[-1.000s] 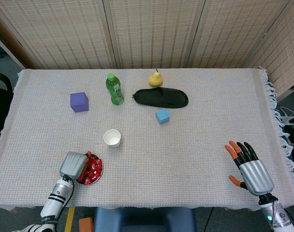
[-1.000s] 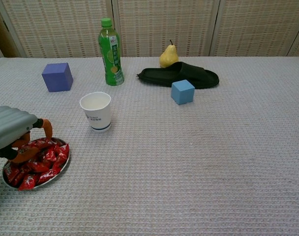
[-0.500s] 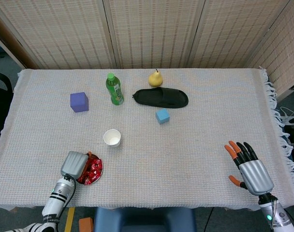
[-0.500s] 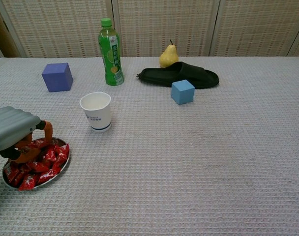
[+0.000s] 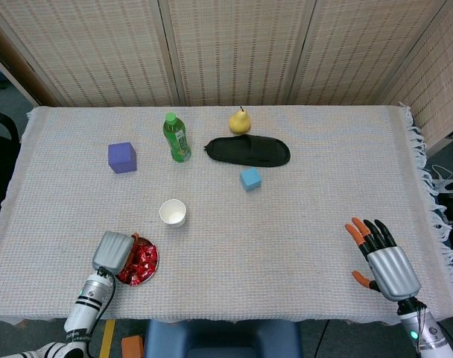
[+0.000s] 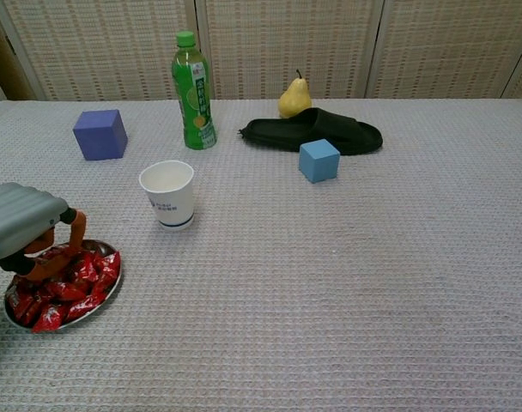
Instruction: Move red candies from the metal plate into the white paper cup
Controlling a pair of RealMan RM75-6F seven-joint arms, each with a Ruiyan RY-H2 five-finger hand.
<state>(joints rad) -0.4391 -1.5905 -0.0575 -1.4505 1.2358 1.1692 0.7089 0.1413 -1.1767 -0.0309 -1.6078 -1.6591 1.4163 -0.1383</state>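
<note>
Left hand [image 6: 21, 225] was down over the metal plate [image 6: 106, 296] near the front-left edge of the table [image 5: 323, 186], orange fingertips [image 6: 76, 225] curled in among the red candies [image 6: 72, 287]. Couldn't tell if it actually had one pinched, the palm blocked most of it in both views. Candies were all piled on the plate afaict. White paper cup [image 6: 168, 194] stood upright just behind and to the right of the plate, near but not touching.

Right hand [image 5: 383, 257] was way over at the front-right corner, palm down, fingers spread, holding nothing. Only showed in the head view.

Other stuff further back: purple cube [image 6: 100, 134] on the left, green bottle [image 6: 193, 91] upright w/ cap on, yellow pear [image 6: 294, 99] right behind a black slipper [image 6: 317, 131], and a blue cube [image 6: 318, 160] just in front of the slipper. Woven cloth covered the whole table.
</note>
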